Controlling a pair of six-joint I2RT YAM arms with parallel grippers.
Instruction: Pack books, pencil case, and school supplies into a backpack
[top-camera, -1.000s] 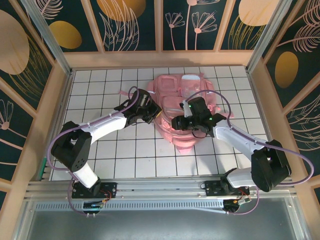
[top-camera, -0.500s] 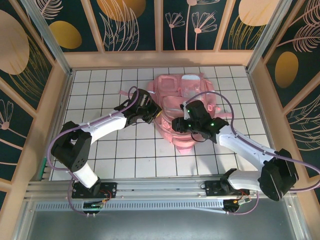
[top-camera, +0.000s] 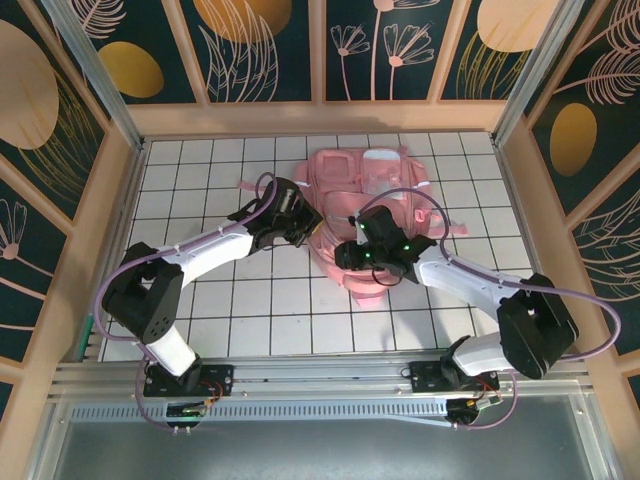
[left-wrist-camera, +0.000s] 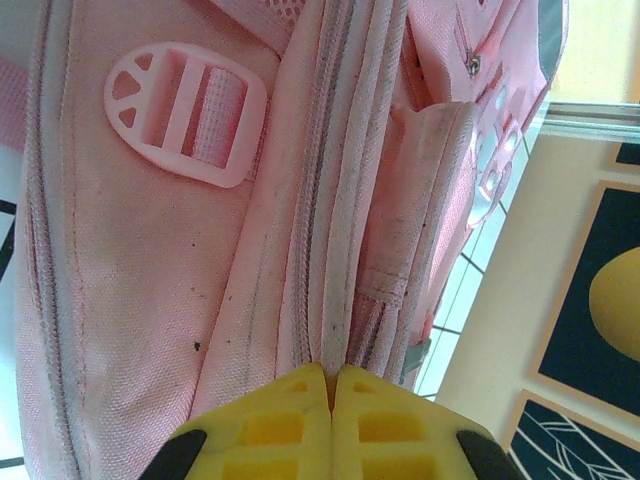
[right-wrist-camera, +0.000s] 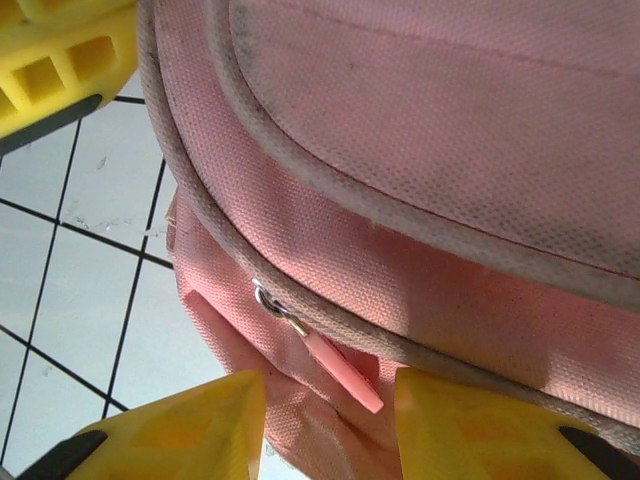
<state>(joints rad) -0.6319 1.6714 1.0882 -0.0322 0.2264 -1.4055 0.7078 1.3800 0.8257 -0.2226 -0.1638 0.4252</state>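
Observation:
The pink backpack (top-camera: 375, 190) lies flat in the middle of the tiled table. My left gripper (top-camera: 307, 228) is at its left edge. In the left wrist view the left gripper (left-wrist-camera: 331, 378) is shut on a piped seam of the backpack (left-wrist-camera: 150, 260), below a pink strap buckle (left-wrist-camera: 185, 112). My right gripper (top-camera: 348, 255) hovers at the bag's near-left corner. It (right-wrist-camera: 328, 405) stands open, and a pink zipper pull (right-wrist-camera: 342, 368) hangs between its fingers without touching either. The books, pencil case and school supplies are out of view.
A loose pink strap (top-camera: 250, 187) trails onto the tiles left of the bag, and another strap (top-camera: 455, 230) on the right. Wooden walls (top-camera: 120, 200) fence the table on three sides. A yellow finger (right-wrist-camera: 60, 60) sits close by in the right wrist view's top-left corner.
My right gripper has slid left and nearer along the backpack's lower edge, toward the left gripper. The left arm and the backpack have stayed put.

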